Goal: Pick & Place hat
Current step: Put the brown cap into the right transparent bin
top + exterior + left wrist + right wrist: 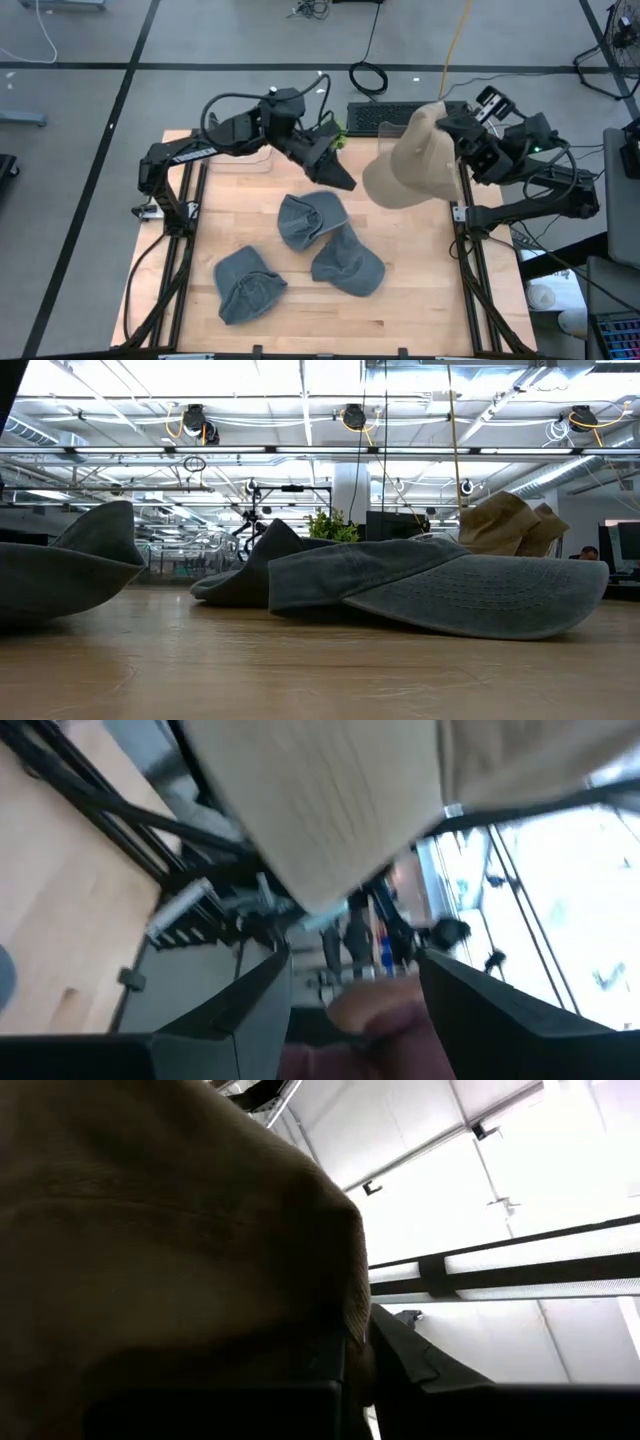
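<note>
My right gripper (pixel 462 150) is clamped on the tan hat (pixel 415 160), which hangs above the table's (pixel 420 310) far right corner. My left gripper (pixel 340 178), fingers spread and empty, points toward it over the far edge. Three grey hats (pixel 310 220) lie mid-table.

My dark left arm stretches from the left edge toward upper centre of the overhead frame, its two-finger left gripper (pixel 340 178) spread apart, holding nothing. My dark right arm folds at the upper right, its right gripper (pixel 462 150) clamped on a tan cloth cap (pixel 410 160).
</note>
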